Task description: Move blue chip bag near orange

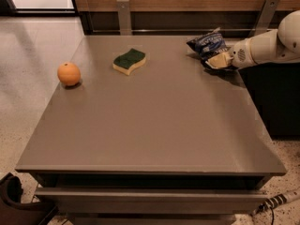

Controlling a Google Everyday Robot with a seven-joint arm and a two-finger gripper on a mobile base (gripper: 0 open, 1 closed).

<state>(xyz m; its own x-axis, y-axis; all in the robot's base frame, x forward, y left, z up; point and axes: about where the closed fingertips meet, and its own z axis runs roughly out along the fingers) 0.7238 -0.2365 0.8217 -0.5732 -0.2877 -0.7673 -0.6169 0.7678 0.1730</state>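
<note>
The blue chip bag [208,43] lies crinkled at the far right of the grey table [150,121]. My gripper [216,61] reaches in from the right on a white arm and sits right at the bag's near edge, touching it. The orange [69,74] rests on the table near its left edge, far from the bag.
A green-and-yellow sponge [129,61] lies between the orange and the bag, toward the back. A wooden wall with metal brackets [123,15] runs behind the table. A dark cabinet [276,97] stands at the right. A cable [276,201] lies on the floor at lower right.
</note>
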